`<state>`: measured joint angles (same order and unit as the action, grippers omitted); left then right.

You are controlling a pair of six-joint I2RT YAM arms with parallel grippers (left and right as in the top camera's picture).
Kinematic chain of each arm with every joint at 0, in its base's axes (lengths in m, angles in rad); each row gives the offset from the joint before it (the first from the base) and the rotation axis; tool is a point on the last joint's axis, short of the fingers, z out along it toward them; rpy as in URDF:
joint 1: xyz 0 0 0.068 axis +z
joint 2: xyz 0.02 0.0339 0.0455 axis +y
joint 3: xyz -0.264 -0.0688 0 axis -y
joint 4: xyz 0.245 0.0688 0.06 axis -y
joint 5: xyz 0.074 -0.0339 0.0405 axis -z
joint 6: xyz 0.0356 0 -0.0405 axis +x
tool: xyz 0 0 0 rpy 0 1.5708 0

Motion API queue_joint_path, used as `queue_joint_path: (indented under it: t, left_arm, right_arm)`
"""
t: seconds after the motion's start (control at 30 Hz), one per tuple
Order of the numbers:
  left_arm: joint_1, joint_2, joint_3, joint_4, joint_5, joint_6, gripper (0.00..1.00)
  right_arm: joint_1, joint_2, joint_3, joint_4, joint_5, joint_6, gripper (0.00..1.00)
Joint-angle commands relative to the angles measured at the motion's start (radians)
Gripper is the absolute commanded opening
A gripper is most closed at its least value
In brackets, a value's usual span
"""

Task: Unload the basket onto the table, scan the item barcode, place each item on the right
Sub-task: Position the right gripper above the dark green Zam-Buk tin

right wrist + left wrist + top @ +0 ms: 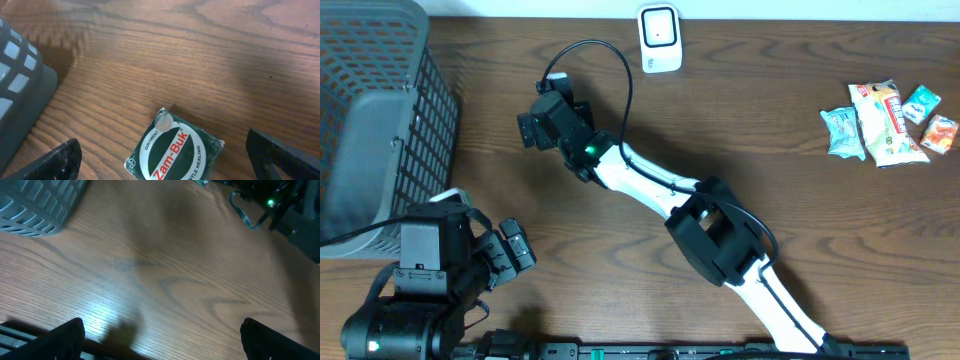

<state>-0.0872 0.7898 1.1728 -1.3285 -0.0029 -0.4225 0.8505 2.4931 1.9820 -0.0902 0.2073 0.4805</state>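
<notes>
Right tool (170, 160), jaws wide, over Zam-Buk pack (175, 150): wrist view only.

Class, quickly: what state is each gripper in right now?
Left gripper: open, holding nothing.
Right gripper: open, over the Zam-Buk ointment, not holding it.

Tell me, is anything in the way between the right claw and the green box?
Nothing I can see. The green box lies on the table, showing between the open fingers of the right gripper. The grey basket stands off to one side, not in between.
</notes>
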Motion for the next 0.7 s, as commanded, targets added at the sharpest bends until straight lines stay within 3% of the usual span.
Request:
queue_joint_path:
  t: [0.0, 0.3, 0.67]
  left_arm:
    - [-0.002, 0.000, 0.001, -0.003, -0.006, -0.006, 0.98]
    - [-0.002, 0.000, 0.001, -0.003, -0.006, -0.006, 0.98]
    - [-0.002, 0.000, 0.001, -0.003, -0.006, -0.006, 0.98]
  right_arm:
    - [0.006, 0.056, 0.008, -0.003, 0.019, -0.018, 0.99]
    - [0.006, 0.079, 0.008, -0.100, 0.136, -0.059, 0.97]
    - [-0.007, -0.053, 0.008, -0.439, 0.262, -0.085, 0.99]
